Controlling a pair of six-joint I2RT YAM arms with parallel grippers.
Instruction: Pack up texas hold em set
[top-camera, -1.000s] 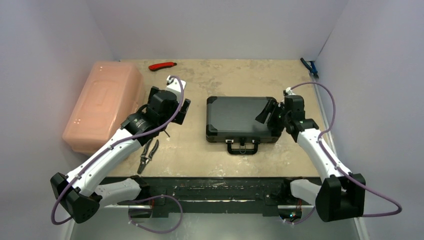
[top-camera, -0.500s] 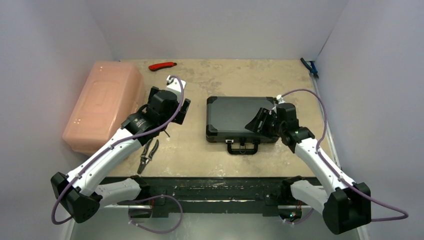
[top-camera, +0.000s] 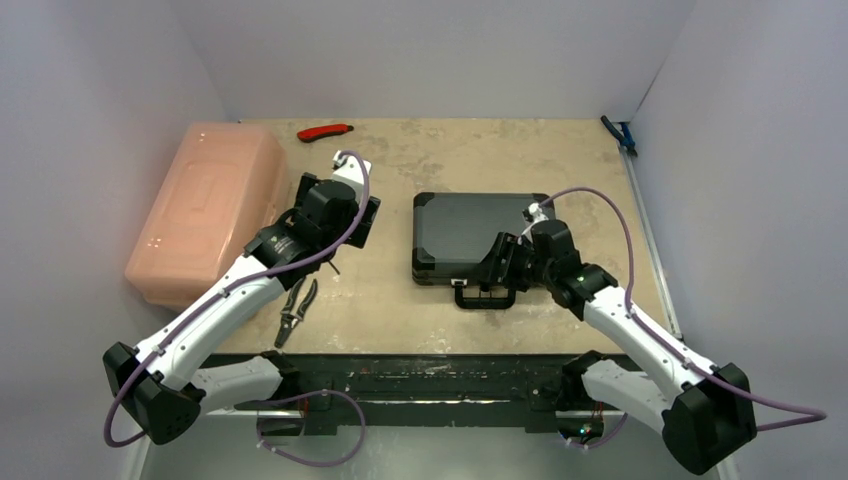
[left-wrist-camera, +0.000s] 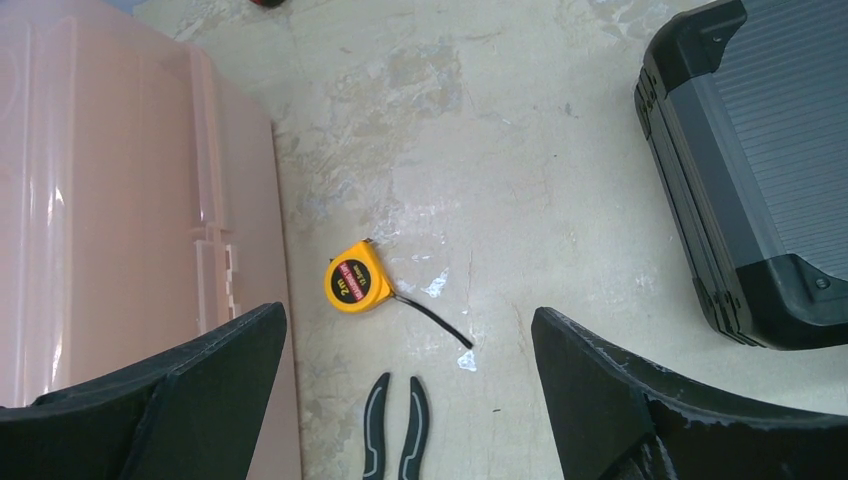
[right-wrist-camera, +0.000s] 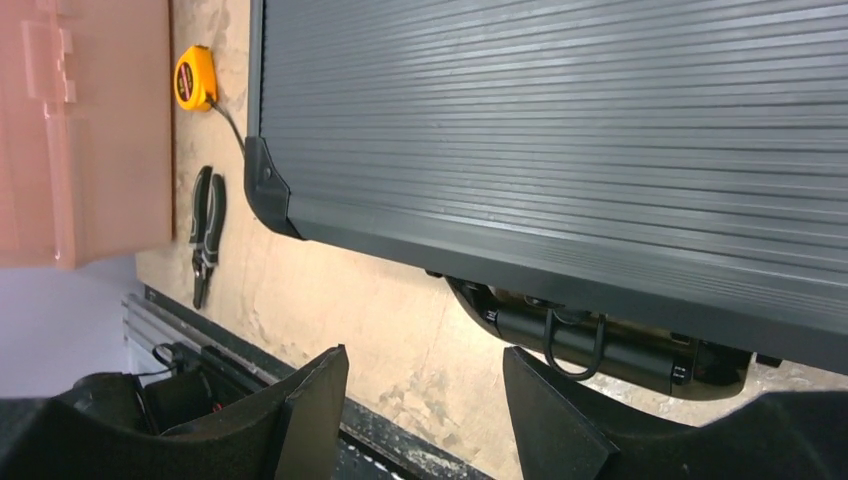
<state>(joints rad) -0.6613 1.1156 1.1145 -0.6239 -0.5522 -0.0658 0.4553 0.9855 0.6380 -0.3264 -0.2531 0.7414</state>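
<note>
The black briefcase (top-camera: 470, 232) lies closed in the middle of the table, handle (top-camera: 487, 297) toward the near edge. Its ribbed lid fills the right wrist view (right-wrist-camera: 560, 130), with the handle (right-wrist-camera: 590, 345) below it. A corner of it shows in the left wrist view (left-wrist-camera: 760, 170). My right gripper (top-camera: 497, 262) is open and empty, low over the case's near edge beside the handle. My left gripper (top-camera: 360, 222) is open and empty, hovering left of the case. Chips, discs and dice are out of view.
A large translucent pink box (top-camera: 205, 210) stands at the left. A yellow tape measure (left-wrist-camera: 357, 280) and black-handled pliers (top-camera: 295, 310) lie between the box and the case. A red tool (top-camera: 325, 131) lies at the back, a blue one (top-camera: 620, 133) at the far right.
My right arm has swung left and toward the near edge, from the case's right end to its front by the handle. The left arm has not moved.
</note>
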